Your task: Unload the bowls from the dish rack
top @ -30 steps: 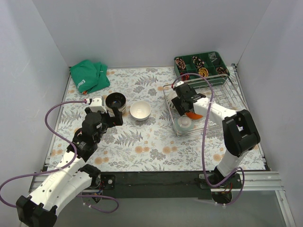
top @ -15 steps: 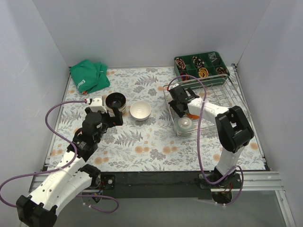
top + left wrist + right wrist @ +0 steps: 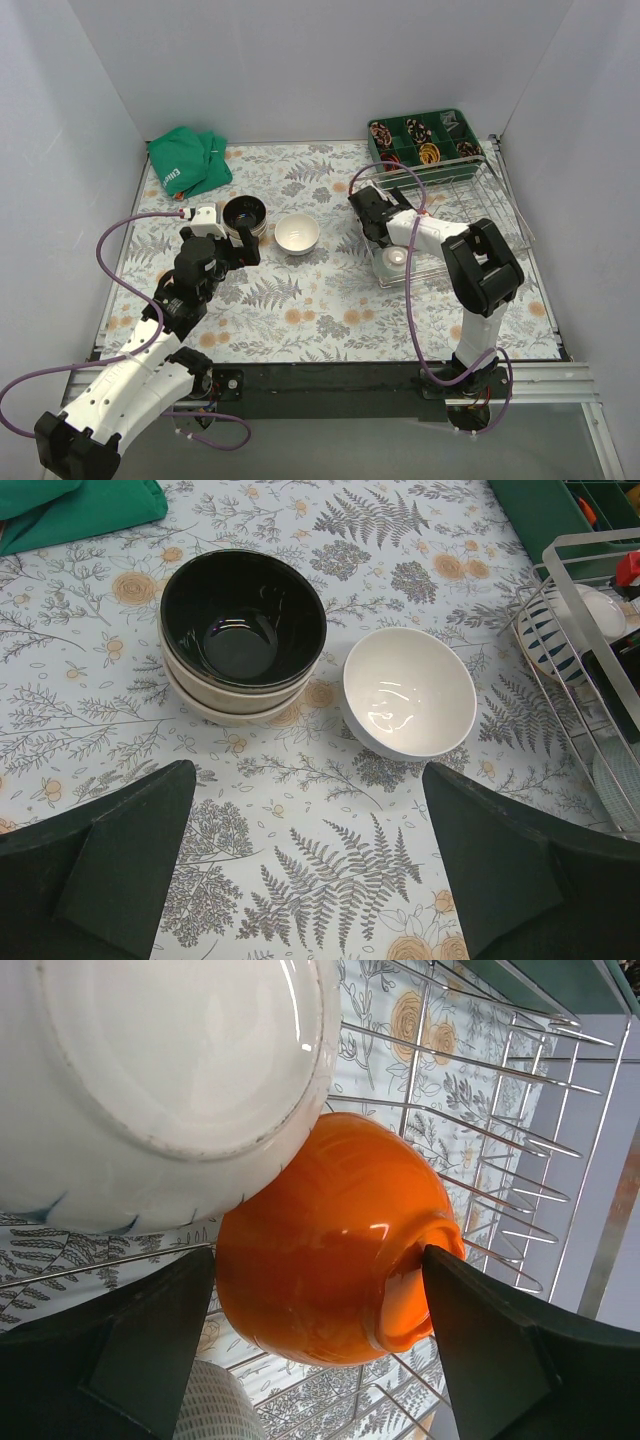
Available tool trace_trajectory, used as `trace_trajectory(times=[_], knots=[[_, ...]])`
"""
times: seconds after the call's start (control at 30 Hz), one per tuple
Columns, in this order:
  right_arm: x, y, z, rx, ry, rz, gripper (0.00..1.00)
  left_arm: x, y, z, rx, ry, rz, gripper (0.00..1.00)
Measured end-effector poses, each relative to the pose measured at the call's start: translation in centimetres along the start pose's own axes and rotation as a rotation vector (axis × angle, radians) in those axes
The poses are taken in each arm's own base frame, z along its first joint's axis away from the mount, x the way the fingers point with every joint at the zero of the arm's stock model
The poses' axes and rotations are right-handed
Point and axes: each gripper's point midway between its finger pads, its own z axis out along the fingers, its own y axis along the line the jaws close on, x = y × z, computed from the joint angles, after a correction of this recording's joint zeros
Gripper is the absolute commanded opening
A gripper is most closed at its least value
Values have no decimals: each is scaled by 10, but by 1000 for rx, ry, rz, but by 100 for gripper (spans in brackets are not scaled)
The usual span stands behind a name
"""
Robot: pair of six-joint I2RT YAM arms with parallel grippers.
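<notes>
Mid-unload: right jaws spread, straddling orange bowl point(image 3: 330, 1240) tipped in dish rack point(image 3: 478, 192), far right of tabletop point(image 3: 300, 300); no pinch yet. Left jaws spread, empty, beside dark bowl point(image 3: 243, 620) and white bowl point(image 3: 410, 692) already out. Next, we judge: close.
</notes>
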Motion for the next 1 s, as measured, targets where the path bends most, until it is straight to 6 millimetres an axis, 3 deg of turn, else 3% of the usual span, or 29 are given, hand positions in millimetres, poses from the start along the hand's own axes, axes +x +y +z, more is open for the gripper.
trace_trajectory(times=[0.27,0.57,1.0], knots=[[-1,1,-5,56,-3,-22,65,0,0,0,0,0,0,98],[4,-2,-10,84,9,-38,48,0,0,0,0,0,0,98],[12,-6,-21,38,18,-84,41,0,0,0,-1,0,0,98]])
